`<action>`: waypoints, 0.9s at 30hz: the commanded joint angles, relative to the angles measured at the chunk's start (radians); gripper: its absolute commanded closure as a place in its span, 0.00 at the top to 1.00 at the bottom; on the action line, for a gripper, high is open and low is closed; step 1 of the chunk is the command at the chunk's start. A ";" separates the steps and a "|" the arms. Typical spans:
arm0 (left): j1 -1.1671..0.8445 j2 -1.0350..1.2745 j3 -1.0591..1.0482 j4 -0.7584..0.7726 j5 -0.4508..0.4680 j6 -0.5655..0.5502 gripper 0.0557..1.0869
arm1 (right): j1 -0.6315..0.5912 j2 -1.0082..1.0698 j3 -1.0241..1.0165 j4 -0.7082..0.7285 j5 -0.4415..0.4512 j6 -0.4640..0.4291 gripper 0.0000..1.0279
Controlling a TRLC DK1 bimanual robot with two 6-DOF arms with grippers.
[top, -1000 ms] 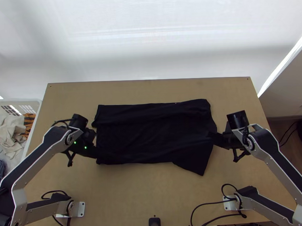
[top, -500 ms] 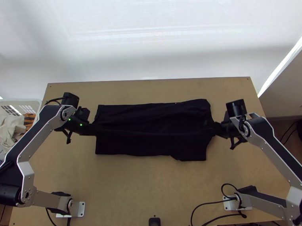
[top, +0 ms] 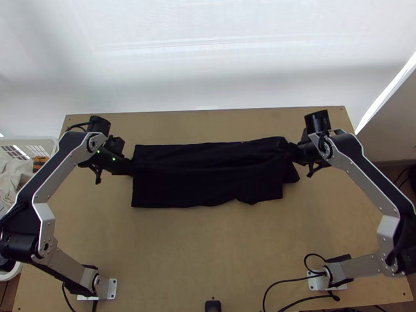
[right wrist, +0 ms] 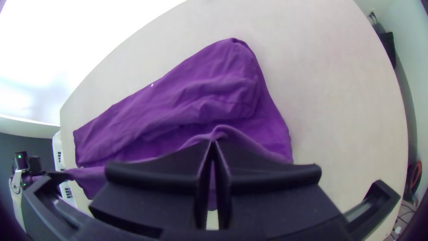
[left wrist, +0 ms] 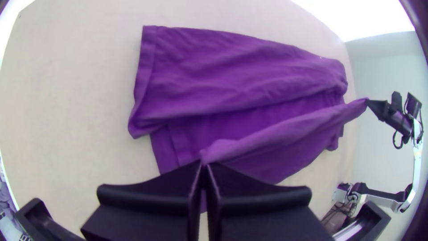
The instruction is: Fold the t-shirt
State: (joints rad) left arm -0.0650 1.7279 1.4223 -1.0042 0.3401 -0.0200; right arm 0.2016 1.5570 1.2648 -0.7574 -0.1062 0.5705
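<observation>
My left gripper is at the left side of the black t-shirt, and my right gripper at its right side. In the left wrist view the left gripper is shut on one end of the near edge of the t-shirt, which looks purple there. The right gripper is shut on the other end of that edge in the right wrist view. Between them the edge is lifted and stretched across the cloth. The far part lies folded over in a long strip.
A white basket with clothes stands beyond the table's left edge. Cables lie near both arm bases, and a small black device sits at the middle of the table's near edge.
Both grippers have moved up the picture, away from the near side, carrying the t-shirt's near edge. The cloth's outline has become shorter from near to far.
</observation>
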 commanded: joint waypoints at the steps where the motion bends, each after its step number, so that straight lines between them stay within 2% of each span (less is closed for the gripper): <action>1: 0.025 0.047 0.076 -0.010 0.005 -0.038 0.04 | -0.004 0.063 0.053 0.023 0.000 -0.004 0.03; 8: 0.051 0.124 0.167 -0.005 -0.012 -0.067 0.04 | -0.004 0.161 0.123 0.050 0.014 0.003 0.03; 27: 0.057 0.318 0.251 0.033 -0.099 -0.133 0.04 | -0.011 0.373 0.235 0.135 0.051 0.022 0.03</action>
State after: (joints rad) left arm -0.0212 2.0125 1.6516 -0.9813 0.2642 -0.1246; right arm 0.2005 1.8946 1.4750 -0.6388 -0.0685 0.5724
